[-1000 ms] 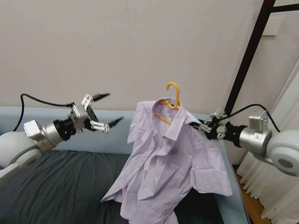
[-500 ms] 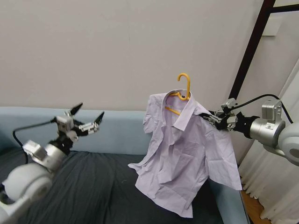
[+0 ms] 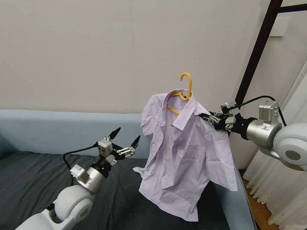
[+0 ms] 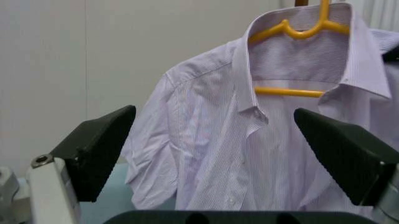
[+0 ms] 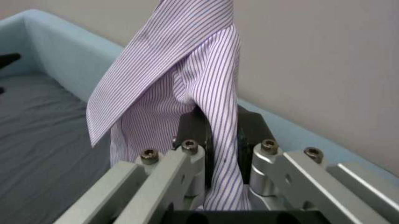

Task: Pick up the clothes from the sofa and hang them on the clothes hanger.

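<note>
Judging by how things lie, most of the task is counted as done: the shirt (image 3: 184, 158) is off the sofa (image 3: 43, 182), is draped on the yellow hanger (image 3: 186, 86), and is held in the air above the right end of the seat. It is carried by the right gripper (image 3: 214, 120), whose jaws are clamped on the striped cloth at the shoulder, as is seen close up in the right wrist view. The left gripper (image 3: 127, 135) is held low over the seat, spread wide and empty, well apart from the shirt. The hook is caught on nothing, so placing it on a rail is judged to be left. A dark pole (image 3: 256, 52) is seen at the right, but its top is cut off, so it cannot be told whether it belongs to a rack. Whether the hanger's arm is pinched along with the cloth is hidden, and whether the hem touches the sofa cannot be made out.
</note>
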`<state>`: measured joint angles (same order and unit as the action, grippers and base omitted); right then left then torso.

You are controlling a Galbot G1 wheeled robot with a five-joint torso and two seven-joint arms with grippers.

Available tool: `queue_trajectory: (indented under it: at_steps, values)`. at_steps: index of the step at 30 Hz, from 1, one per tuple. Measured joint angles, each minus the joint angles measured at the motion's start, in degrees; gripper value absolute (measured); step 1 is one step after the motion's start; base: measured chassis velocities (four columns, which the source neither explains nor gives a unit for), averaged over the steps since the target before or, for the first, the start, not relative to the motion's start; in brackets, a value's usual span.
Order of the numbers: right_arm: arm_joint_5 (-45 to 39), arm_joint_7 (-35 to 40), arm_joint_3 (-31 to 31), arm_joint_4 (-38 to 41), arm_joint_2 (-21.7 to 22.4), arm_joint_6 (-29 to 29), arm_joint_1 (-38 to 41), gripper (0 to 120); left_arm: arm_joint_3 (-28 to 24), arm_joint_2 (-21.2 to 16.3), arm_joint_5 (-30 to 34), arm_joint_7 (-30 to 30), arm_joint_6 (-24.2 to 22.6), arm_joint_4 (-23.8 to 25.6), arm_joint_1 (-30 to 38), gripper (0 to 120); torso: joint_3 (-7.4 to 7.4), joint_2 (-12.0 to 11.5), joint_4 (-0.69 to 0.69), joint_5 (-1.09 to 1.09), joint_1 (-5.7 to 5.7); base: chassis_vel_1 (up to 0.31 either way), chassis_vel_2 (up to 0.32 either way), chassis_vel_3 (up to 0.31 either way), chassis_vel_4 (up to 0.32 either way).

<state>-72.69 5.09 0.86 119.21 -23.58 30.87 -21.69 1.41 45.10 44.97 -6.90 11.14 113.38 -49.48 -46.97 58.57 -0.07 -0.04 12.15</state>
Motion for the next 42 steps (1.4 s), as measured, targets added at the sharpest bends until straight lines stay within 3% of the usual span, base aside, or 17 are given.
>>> queue_trajectory:
  at_steps: [7, 27, 31, 40, 42]
  values:
    - [-1.0, -0.2, 1.7, 1.4, 1.4, 0.0, -1.1, 7, -6.6, 4.4, 4.5, -3.8, -3.2, -4.2, 11.7, 100, 0.0, 0.0, -0.02, 0.01, 0.0, 0.0, 0.0, 0.0, 0.0]
    - [-4.0, 1.6, 2.5, 5.6, 3.0, 0.1, -1.3, 7, -11.9, 12.1, 8.3, -7.3, -6.7, -9.5, 19.2, 97, 0.0, 0.0, -0.02, 0.0, 0.0, 0.0, 0.0, 0.0, 0.0]
    - [-4.0, 1.6, 2.5, 5.4, 2.9, 0.1, -1.3, 7, -12.4, 12.8, 8.4, -7.6, -6.8, -10.1, 19.9, 86, 0.0, 0.0, -0.01, 0.0, -0.01, 0.0, 0.0, 0.0, 0.0]
    - [-3.9, 2.1, 2.4, 5.1, 1.9, 0.3, -1.2, 7, -12.8, 14.8, 7.2, -7.2, -6.6, -11.6, 19.5, 47, 0.0, 0.0, -0.01, -0.01, 0.0, 0.0, 0.0, 0.0, 0.0]
    - [-3.9, 2.1, 2.3, 5.0, 1.8, 0.3, -1.2, 7, -12.8, 15.0, 7.2, -7.2, -6.6, -11.8, 19.6, 45, 0.0, 0.0, -0.01, -0.01, -0.01, 0.0, 0.0, 0.0, 0.0]
